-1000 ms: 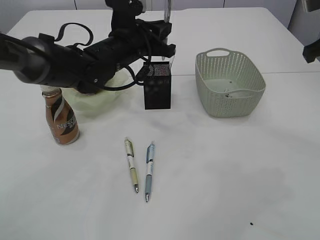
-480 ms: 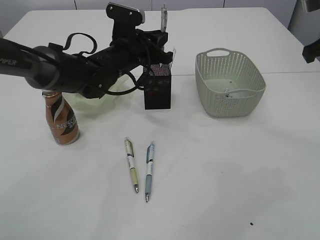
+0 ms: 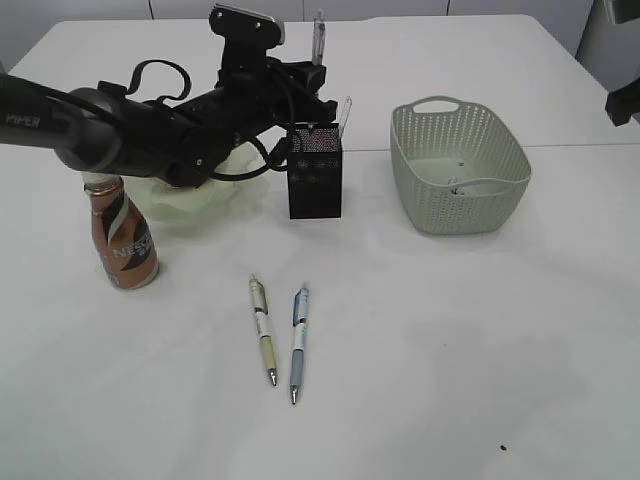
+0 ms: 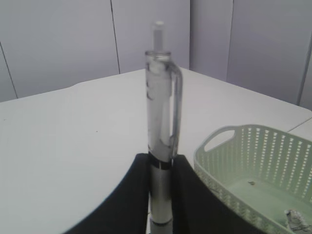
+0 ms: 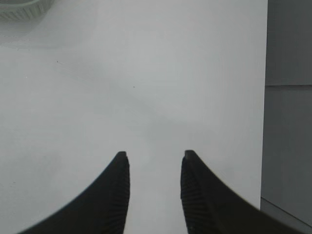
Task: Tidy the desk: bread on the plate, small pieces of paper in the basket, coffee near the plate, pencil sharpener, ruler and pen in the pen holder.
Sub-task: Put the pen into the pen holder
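My left gripper (image 3: 318,70) is shut on a clear pen (image 3: 319,35), held upright just above the black mesh pen holder (image 3: 315,185). In the left wrist view the pen (image 4: 161,97) stands between the dark fingers (image 4: 139,195). A clear thin stick (image 3: 345,115) leans out of the holder. Two more pens (image 3: 262,330) (image 3: 297,342) lie on the table in front. The coffee bottle (image 3: 121,235) stands beside the pale green plate (image 3: 190,205), which the arm largely hides. Bread and pencil sharpener are out of view. My right gripper (image 5: 155,156) is open over bare table.
The green basket (image 3: 460,170) sits right of the holder with paper scraps (image 3: 465,186) inside; in the left wrist view the basket (image 4: 253,165) appears at lower right. The left arm stretches from the left edge across the plate. A small dark speck (image 3: 503,448) lies near the front.
The left arm has come down and drawn back a little, and the held pen has shifted slightly left above the holder. The right gripper is unchanged.
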Controlling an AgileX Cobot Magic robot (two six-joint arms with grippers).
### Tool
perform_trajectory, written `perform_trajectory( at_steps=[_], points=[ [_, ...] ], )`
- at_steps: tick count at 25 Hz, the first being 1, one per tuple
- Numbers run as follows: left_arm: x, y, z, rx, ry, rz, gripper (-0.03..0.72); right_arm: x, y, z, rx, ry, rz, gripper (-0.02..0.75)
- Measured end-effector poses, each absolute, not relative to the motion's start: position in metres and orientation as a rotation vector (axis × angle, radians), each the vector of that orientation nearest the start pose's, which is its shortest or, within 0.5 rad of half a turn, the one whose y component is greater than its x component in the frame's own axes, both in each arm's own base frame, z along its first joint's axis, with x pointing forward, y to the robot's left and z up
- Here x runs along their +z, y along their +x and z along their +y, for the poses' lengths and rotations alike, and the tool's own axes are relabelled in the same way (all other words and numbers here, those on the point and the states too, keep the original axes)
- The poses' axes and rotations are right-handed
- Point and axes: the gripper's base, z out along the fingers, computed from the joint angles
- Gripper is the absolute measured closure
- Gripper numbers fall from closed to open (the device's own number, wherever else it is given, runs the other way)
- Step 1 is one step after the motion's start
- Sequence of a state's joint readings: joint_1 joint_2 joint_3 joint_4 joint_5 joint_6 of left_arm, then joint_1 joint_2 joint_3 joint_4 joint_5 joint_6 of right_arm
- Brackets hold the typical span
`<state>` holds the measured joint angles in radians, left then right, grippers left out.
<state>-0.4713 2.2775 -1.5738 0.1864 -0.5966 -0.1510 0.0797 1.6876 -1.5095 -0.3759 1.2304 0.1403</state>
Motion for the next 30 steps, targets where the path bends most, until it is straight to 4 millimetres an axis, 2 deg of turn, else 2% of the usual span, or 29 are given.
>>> perform_trajectory(
  at_steps=[10,19,30],
  points=[
    [0.17,0.464,-0.24,-0.432,0.452,1.59,0.617,0.316,0.347,-0.004,-0.485,-0.03,2.816,0.446],
    [0.169,0.464,-0.239,-0.43,0.445,1.604,0.608,0.316,0.347,-0.004,-0.485,-0.03,2.816,0.446],
    [0.168,0.464,-0.239,-0.437,0.428,1.617,0.442,0.316,0.347,-0.004,-0.485,-0.03,2.816,0.446]
  ],
)
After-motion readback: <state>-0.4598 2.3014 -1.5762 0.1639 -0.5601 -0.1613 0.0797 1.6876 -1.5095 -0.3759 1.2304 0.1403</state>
